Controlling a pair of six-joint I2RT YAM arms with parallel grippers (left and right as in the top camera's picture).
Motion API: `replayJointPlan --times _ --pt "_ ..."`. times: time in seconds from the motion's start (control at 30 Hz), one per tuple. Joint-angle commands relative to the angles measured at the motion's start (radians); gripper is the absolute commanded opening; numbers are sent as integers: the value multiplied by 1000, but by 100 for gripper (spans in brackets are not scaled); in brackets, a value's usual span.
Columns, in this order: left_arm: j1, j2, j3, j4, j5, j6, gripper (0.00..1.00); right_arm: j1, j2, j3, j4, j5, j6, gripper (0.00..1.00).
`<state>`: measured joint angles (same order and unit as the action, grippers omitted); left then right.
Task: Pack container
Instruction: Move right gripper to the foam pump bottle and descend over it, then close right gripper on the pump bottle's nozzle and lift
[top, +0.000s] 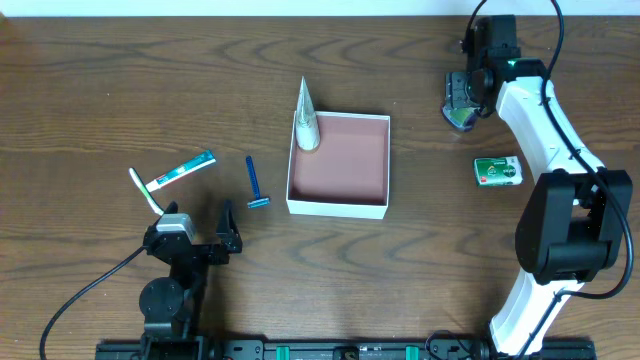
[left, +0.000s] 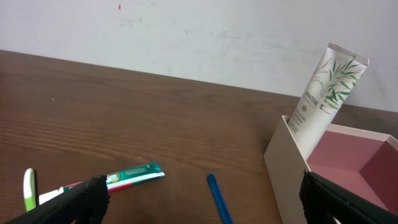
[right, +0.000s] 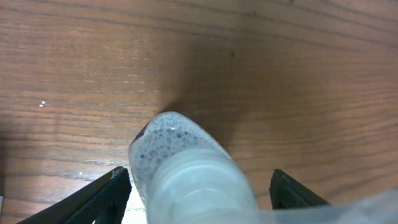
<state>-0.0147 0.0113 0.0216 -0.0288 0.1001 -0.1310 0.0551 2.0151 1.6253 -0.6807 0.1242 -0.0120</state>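
The container (top: 338, 192) is a square white box with a reddish-brown inside at the table's middle; its far left corner shows in the left wrist view (left: 292, 162). A white tube (top: 306, 122) leans in its far left corner (left: 323, 93). My right gripper (top: 462, 98) is open at the far right, its fingers either side of a clear bottle (top: 461, 119) that fills the right wrist view (right: 186, 174); the gripper (right: 200, 190) is not closed on it. My left gripper (top: 196, 236) is open and empty at the front left (left: 202, 202).
A blue razor (top: 256, 183) (left: 219, 198), a green toothpaste tube (top: 182, 171) (left: 134, 175) and a toothbrush (top: 145, 188) (left: 28, 190) lie left of the container. A green packet (top: 498, 171) lies at the right, near the right arm.
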Motion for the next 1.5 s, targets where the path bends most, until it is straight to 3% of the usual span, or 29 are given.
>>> replayJointPlan --times 0.0,0.5,0.63,0.83,1.17,1.47 --pt "5 -1 -18 -34 12 2 98 -8 13 -5 9 -33 -46 70" --pt "5 -1 -18 -34 12 2 98 -8 26 -5 -1 -54 -74 33" --pt "5 -1 -18 -34 12 2 98 -8 26 -5 -28 -55 -70 33" --pt "5 -1 -18 -34 12 2 98 7 -10 -4 -93 -65 6 55" --pt "5 -1 -18 -34 12 2 98 27 -162 -4 -74 -58 107 60" --pt "5 -1 -18 -34 12 2 98 27 -181 -4 -65 26 177 59"
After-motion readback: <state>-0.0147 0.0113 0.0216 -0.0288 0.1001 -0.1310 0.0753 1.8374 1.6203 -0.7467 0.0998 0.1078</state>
